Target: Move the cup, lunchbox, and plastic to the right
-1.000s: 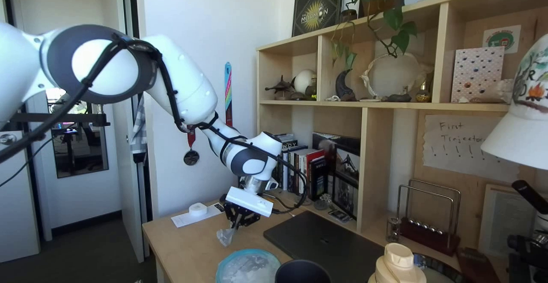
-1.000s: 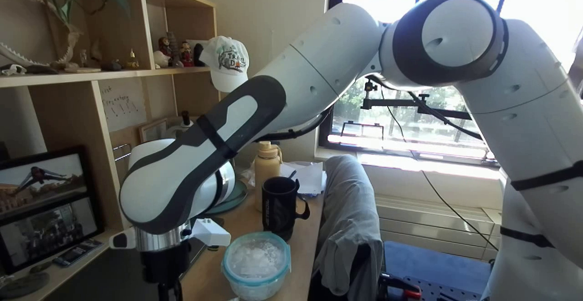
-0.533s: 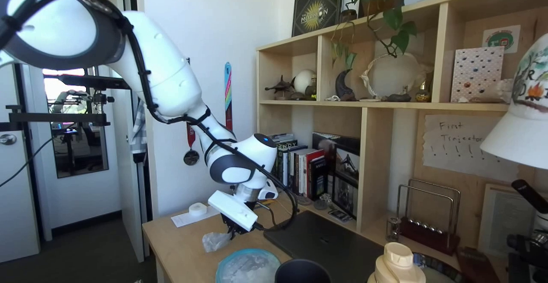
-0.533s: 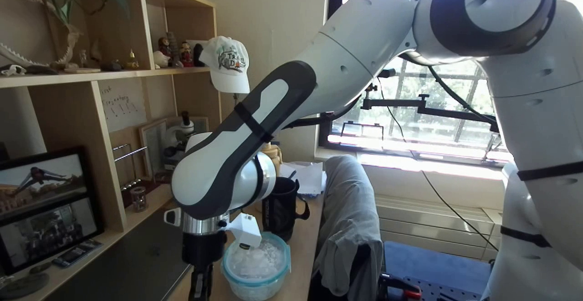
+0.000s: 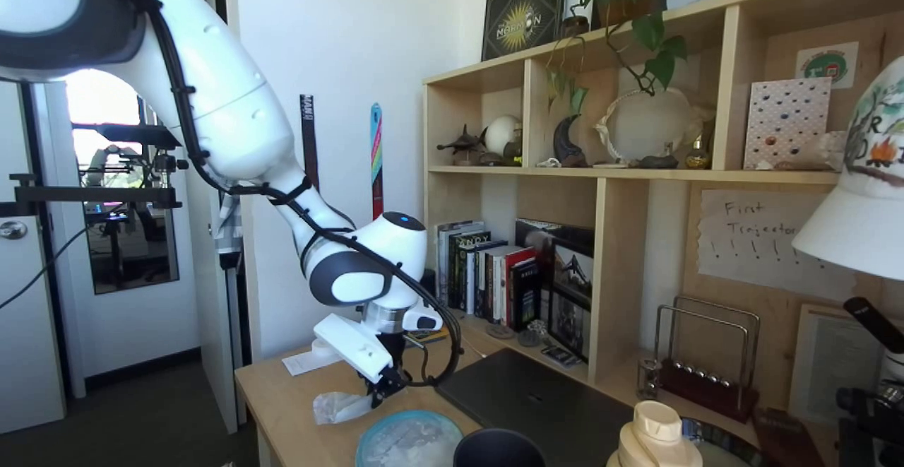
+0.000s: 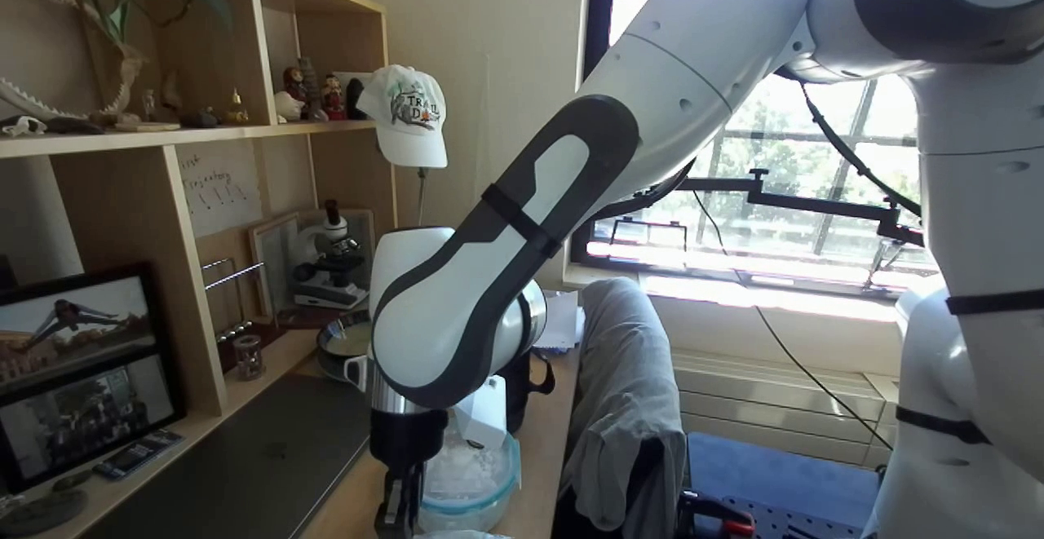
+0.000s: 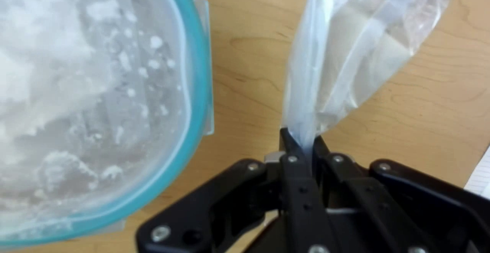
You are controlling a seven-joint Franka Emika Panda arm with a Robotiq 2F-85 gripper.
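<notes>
My gripper (image 7: 300,142) is shut on the clear plastic (image 7: 356,54), pinching one end while the rest spreads out from the fingertips. In an exterior view the gripper (image 5: 376,398) holds the plastic (image 5: 339,408) low over the table; I cannot tell if the plastic touches it. The lunchbox (image 7: 197,77), pale with a blue rim, stands close beside the gripper, apart from it. It also shows in both exterior views (image 5: 409,442) (image 6: 469,482). The dark cup (image 5: 498,449) stands just beyond the lunchbox; in an exterior view the arm partly hides the cup (image 6: 518,396).
A closed dark laptop (image 5: 530,396) lies on the table beside the gripper. A cream bottle (image 5: 657,435) stands past the cup. A white roll and paper (image 5: 304,362) lie near the table's far end. Shelves (image 5: 600,170) line the wall; a draped chair (image 6: 620,408) stands along the table edge.
The arm has swung, carrying the plastic down and left in an exterior view and closer to the lunchbox's side. The lunchbox and cup have not moved.
</notes>
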